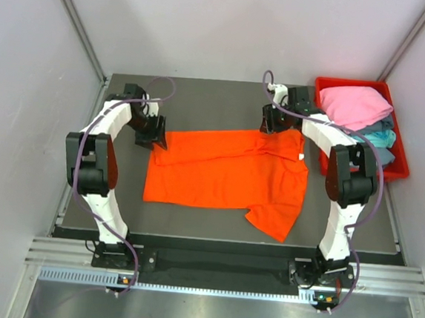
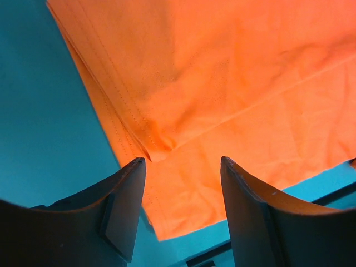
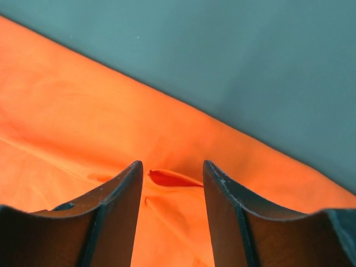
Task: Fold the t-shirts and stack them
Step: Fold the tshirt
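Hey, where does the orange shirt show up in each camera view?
Top external: shirt spread mid-table.
Left wrist: shirt fills the upper right.
Right wrist: shirt fills the lower left.
Shared landmark: the bare table beside the shirt's edge.

You've got a plain bright orange t-shirt (image 1: 226,176) with a small white neck tag (image 1: 303,158), lying on the dark grey table (image 1: 203,99). By the far right corner you see a red bin (image 1: 321,87) with a pink t-shirt (image 1: 355,104), a grey-blue t-shirt (image 1: 379,124) and a light teal t-shirt (image 1: 384,139), all plain. Your left arm (image 1: 101,194) and right arm (image 1: 337,222) are white with black joints and purplish cables (image 1: 159,87).
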`<action>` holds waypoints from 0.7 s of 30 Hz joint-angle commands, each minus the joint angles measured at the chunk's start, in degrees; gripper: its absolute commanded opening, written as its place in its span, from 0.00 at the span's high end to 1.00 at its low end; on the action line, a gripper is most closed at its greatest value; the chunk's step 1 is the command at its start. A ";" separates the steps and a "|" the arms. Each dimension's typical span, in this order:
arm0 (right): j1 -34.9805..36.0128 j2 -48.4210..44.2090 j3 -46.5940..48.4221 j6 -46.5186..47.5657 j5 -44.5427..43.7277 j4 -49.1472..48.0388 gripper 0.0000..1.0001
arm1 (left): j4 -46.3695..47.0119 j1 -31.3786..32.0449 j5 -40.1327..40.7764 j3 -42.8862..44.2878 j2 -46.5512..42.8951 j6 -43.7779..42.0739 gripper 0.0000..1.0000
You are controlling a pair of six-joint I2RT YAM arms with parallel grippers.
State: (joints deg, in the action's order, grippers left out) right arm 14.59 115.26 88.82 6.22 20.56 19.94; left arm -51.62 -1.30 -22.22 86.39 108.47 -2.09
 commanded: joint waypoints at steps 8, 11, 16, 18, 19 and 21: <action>0.88 3.65 7.24 -1.56 0.62 -2.54 0.52 | -3.75 0.07 3.32 -1.22 0.16 -0.72 0.41; 1.14 4.88 8.04 -1.65 0.71 -2.89 0.52 | -4.11 -0.11 3.50 -1.75 1.04 -0.99 0.42; 1.76 5.94 8.22 -2.09 0.71 -3.07 0.52 | -3.58 -0.28 3.15 -0.79 3.59 -0.73 0.45; 2.20 6.20 8.22 -2.18 0.80 -3.16 0.52 | -3.76 -0.19 2.97 0.35 5.44 -0.81 0.47; 2.20 6.20 8.30 -2.18 0.80 -3.16 0.52 | -3.76 -0.19 2.97 0.62 5.96 -0.90 0.49; 2.37 6.38 8.30 -2.18 0.80 -3.16 0.52 | -3.76 -0.28 2.97 1.06 7.46 -1.16 0.51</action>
State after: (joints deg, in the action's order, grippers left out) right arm 15.88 121.60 94.28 4.64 20.69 18.90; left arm -54.35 -1.21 -19.38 85.27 114.50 -2.70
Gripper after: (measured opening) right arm 0.483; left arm 0.504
